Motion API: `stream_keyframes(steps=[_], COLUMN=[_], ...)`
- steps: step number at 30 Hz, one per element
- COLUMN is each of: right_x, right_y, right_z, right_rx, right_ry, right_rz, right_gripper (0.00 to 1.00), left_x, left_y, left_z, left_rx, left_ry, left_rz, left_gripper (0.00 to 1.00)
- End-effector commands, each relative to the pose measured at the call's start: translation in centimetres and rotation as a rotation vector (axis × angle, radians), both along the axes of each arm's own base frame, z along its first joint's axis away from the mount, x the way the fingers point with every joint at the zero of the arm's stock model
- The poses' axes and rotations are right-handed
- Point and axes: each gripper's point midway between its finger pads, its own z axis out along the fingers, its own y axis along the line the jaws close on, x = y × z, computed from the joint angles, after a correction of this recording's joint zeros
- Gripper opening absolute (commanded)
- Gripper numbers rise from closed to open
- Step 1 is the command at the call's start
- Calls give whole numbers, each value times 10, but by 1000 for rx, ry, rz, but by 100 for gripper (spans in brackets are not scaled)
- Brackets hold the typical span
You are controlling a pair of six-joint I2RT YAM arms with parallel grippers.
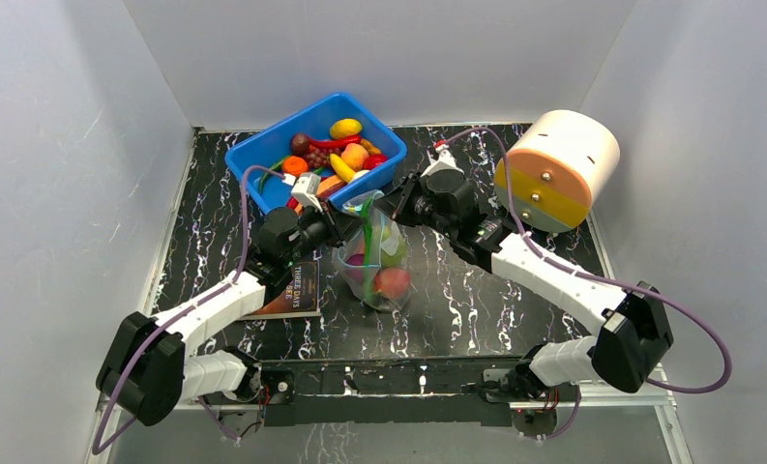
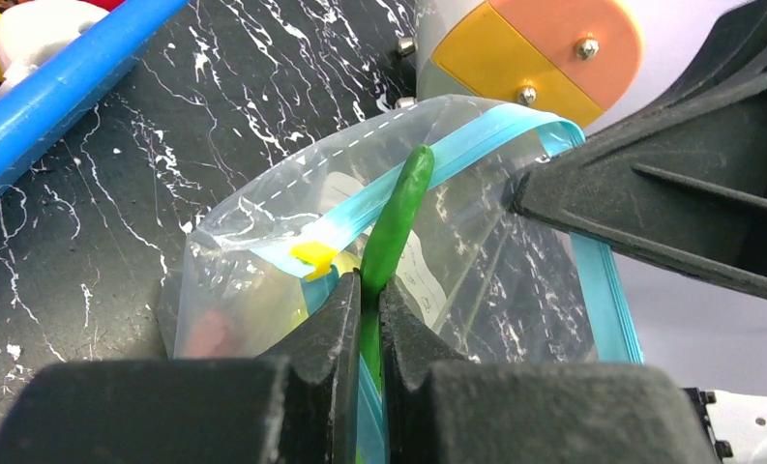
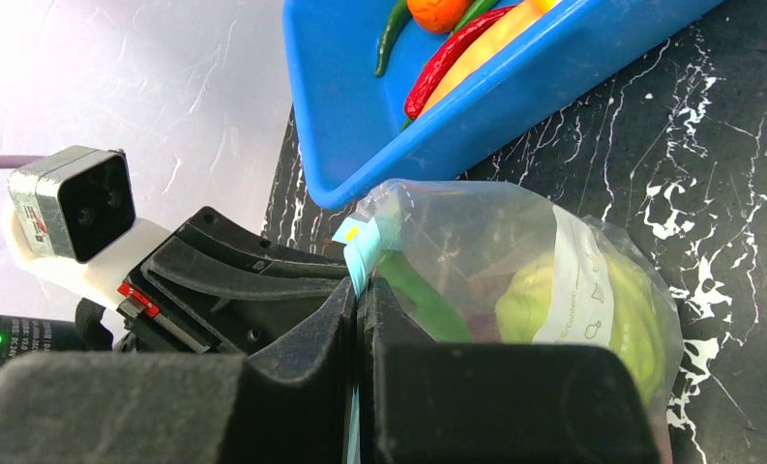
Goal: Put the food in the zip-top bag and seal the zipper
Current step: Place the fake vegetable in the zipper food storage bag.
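Left wrist view: left gripper [image 2: 369,295] tight on green bean [image 2: 399,208] at zipper [image 2: 476,145], right gripper [image 3: 358,302] tight on zip-top bag [image 3: 476,237] edge.

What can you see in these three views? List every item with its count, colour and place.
blue bin: one, blue, back of the table
toy food: many, mixed colours, piled in the bin
zip-top bag: one, clear, centre, between both arms
zipper: one strip, blue-green, along the bag's mouth
green bean: one, green, poking out of the mouth
bagged food: at least two, pink-red and yellow-green, inside the bag
cylinder: one, white, orange and yellow, back right
booklet: one, dark, lying flat at left
table: one, black with white veins
left fingers: black, shut on the green bean
right fingers: black, shut on the zipper
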Motion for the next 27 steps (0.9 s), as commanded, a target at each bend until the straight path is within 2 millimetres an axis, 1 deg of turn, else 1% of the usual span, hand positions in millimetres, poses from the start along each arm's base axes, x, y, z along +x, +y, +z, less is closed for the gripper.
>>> stream_keyframes(steps=[1, 4, 7, 12, 14, 16, 18, 21, 24, 26, 27], right_x=[11, 13, 21, 25, 23, 20, 12, 0, -8, -10, -11], right_y=[15, 14, 6, -6, -8, -7, -1, 8, 12, 9, 8], right_z=[73, 63, 50, 37, 39, 46, 55, 61, 53, 42, 39], right_rx=[107, 82, 44, 25, 50, 61, 64, 55, 33, 15, 12], right_ry=[-191, -164, -126, -90, -84, -107, -147, -182, -167, -142, -138], right_rz=[45, 34, -33, -100, -114, -92, -23, 76, 130, 129, 126], right_gripper=[0, 0, 0, 0, 0, 0, 0, 0, 0, 0, 0], left_x=[-19, -30, -40, -49, -45, -38, -27, -19, -15, -15, -15], left_y=[-11, -20, -26, -22, -14, -5, 5, 5, 0, -3, -5], left_z=[-10, 0, 7, 5, -4, -15, -24, -27, -23, -22, -20], left_rx=[47, 22, -12, 4, 45, 111, 173, 217, 217, 209, 199], left_ry=[15, -33, -59, -50, -17, 16, 56, 84, 98, 95, 93], left_rz=[-128, -223, -284, -299, -246, -187, -110, -96, -106, -125, -128], left_gripper=[0, 0, 0, 0, 0, 0, 0, 0, 0, 0, 7])
